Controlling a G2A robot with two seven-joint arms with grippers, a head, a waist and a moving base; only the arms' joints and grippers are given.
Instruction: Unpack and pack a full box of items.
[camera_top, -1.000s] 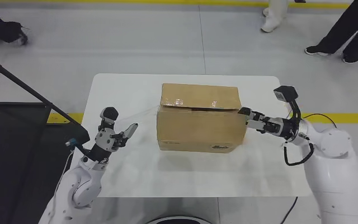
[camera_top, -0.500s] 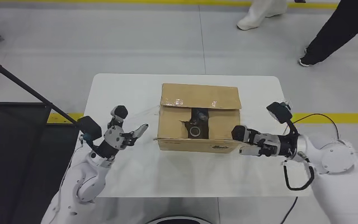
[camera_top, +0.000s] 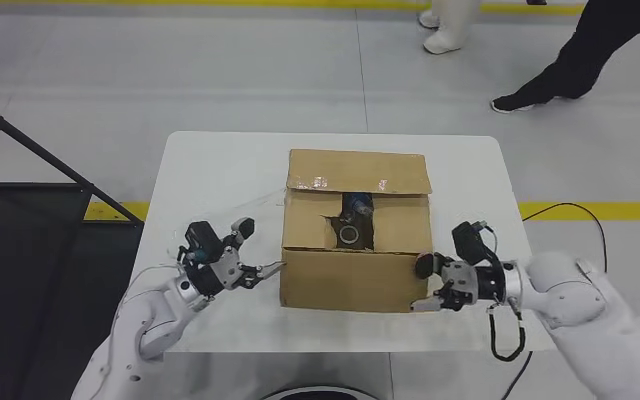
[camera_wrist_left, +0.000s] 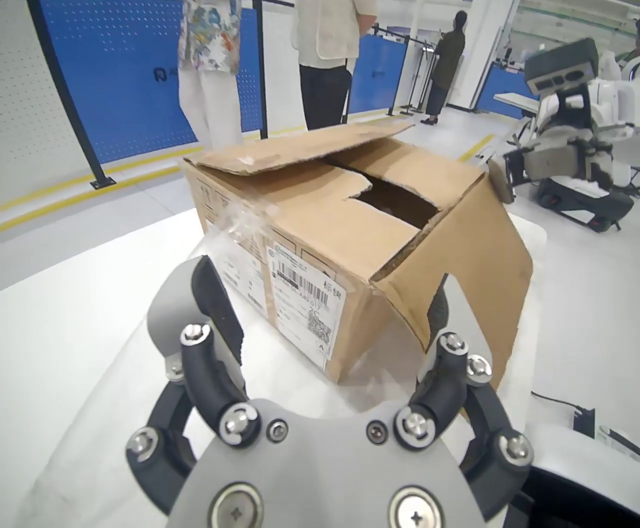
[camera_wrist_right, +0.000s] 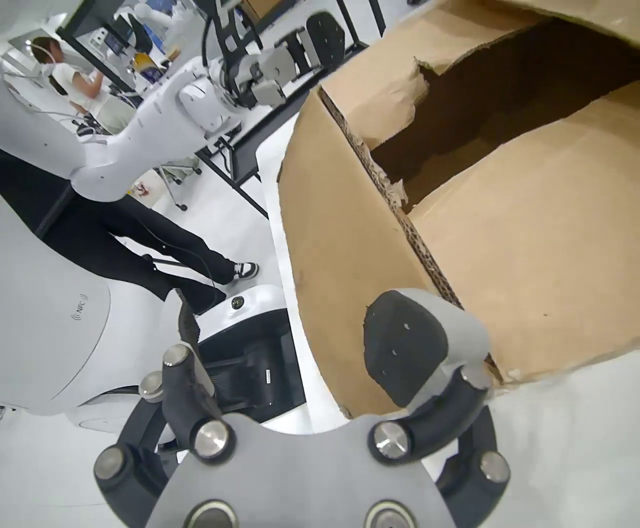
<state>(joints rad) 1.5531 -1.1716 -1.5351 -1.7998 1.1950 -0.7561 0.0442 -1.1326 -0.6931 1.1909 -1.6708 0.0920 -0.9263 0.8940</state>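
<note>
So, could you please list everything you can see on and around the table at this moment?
cardboard box: one, brown, middle of the table, top flaps partly open with a torn gap
item: at least one, dark, inside the box under the gap
table: one, white, bearing the box
panel: one, black, beside the table on the left arm's side
left claw: one, grey and black, open, by the box's near left corner
right claw: one, grey and black, open, at the box's near right corner
</note>
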